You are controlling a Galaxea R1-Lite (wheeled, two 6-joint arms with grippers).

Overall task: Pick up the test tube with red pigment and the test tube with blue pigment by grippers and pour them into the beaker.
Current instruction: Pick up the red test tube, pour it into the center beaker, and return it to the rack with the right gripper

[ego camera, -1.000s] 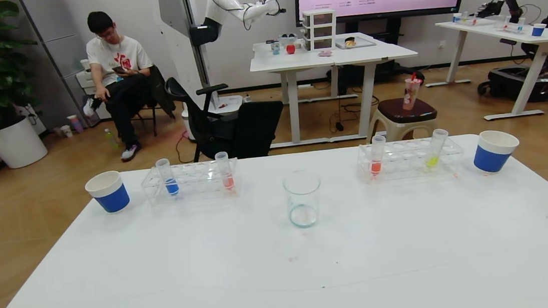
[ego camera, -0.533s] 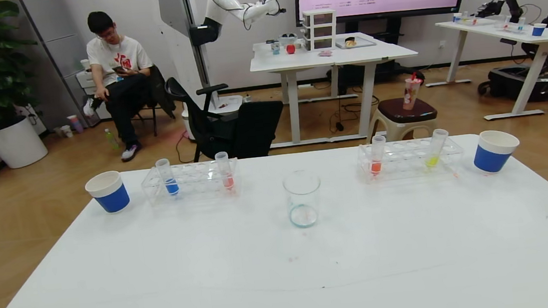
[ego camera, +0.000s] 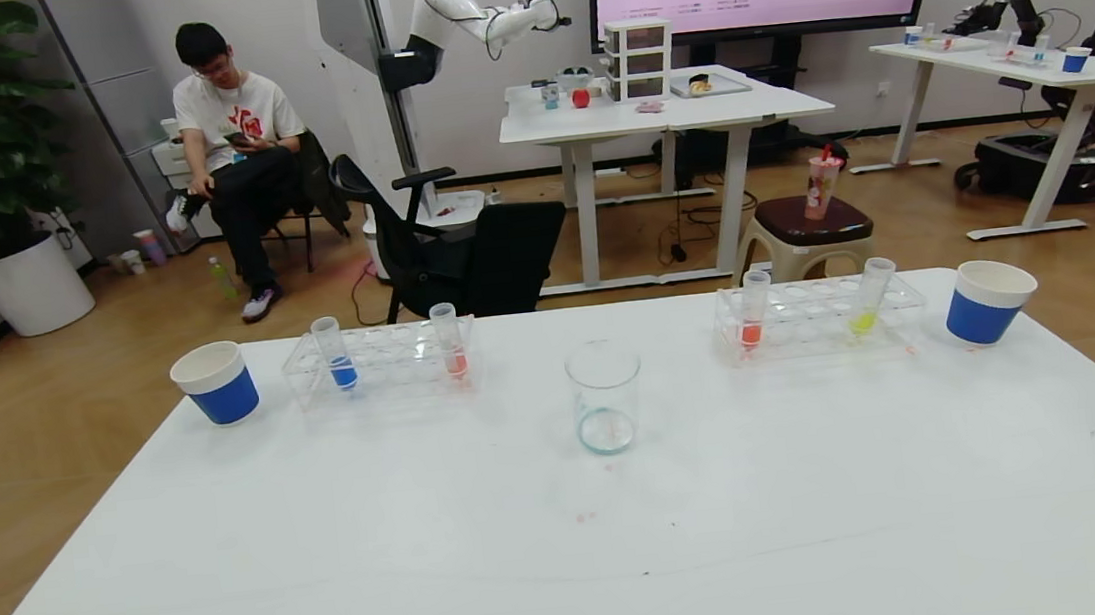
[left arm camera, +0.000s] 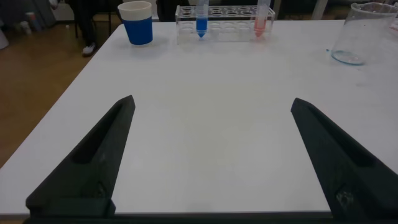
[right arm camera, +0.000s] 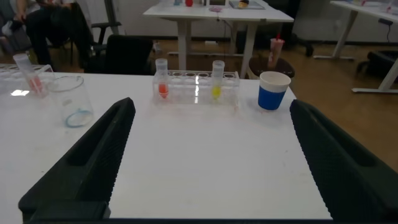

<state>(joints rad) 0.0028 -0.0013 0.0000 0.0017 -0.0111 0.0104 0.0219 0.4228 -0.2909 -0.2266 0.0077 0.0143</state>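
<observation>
The test tube with blue pigment (ego camera: pixel 340 366) stands in the left clear rack (ego camera: pixel 382 364), also seen in the left wrist view (left arm camera: pixel 201 22). The test tube with red pigment (ego camera: pixel 751 326) stands in the right rack (ego camera: pixel 816 327), also in the right wrist view (right arm camera: pixel 162 86). The beaker (ego camera: pixel 605 397) stands upright between the racks. My left gripper (left arm camera: pixel 212 102) is open and empty over bare table, well short of the left rack. My right gripper (right arm camera: pixel 212 104) is open and empty, well short of the right rack. Neither gripper shows in the head view.
A salmon-pink tube (ego camera: pixel 453 355) shares the left rack; a yellow-green tube (ego camera: pixel 867 312) shares the right rack. Blue-and-white paper cups stand at the far left (ego camera: pixel 216 383) and far right (ego camera: pixel 987 301). The white table (ego camera: pixel 571 546) is bare in front of the beaker.
</observation>
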